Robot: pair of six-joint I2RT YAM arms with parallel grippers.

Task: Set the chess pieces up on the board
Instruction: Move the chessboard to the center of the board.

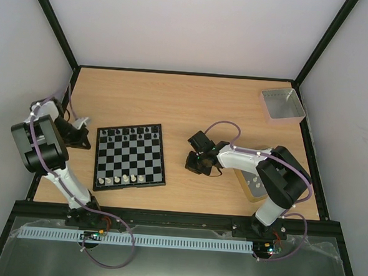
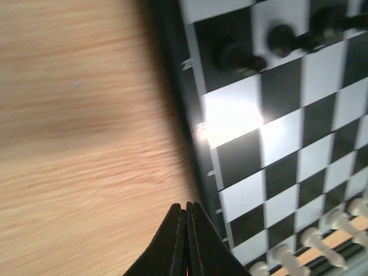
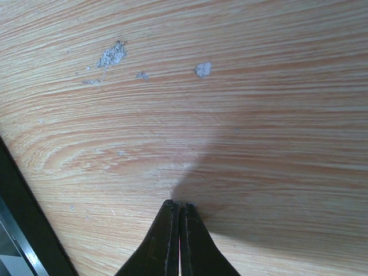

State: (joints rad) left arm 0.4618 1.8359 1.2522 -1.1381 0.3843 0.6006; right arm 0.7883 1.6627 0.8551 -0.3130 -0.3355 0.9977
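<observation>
From the top view, the board (image 1: 133, 158) lies flat on the desk (image 1: 192, 101), left of centre. The black pieces (image 1: 131, 133) stand in two rows along its far edge and the cream pieces (image 1: 125, 180) in one along its near edge. I see none loose on the wood. The left hand (image 1: 83, 138) sits just beside the board's left rim, and the right hand (image 1: 196, 160) is low over bare wood to the board's right. A grey bin (image 1: 283, 105) rests in the far right corner, and a tray (image 1: 255, 187) is partly hidden under the right arm.

In the left wrist view, the left hand (image 2: 185, 227) has its 2 fingers pressed together on nothing, over the desk next to the board (image 2: 282, 138). The blurred black pieces (image 2: 237, 57) stand above and the cream pieces (image 2: 344, 219) below right.

In the right wrist view, the right hand (image 3: 178, 227) is likewise together and empty above scuffed wood. A dark strip (image 3: 23, 218) crosses the lower left, and I cannot tell what it is.

The pieces look tiny, light, rigid and smooth, so they should tip or skid easily. The best hold is probably a pinch at mid-body from straight above, clear of neighbours.
</observation>
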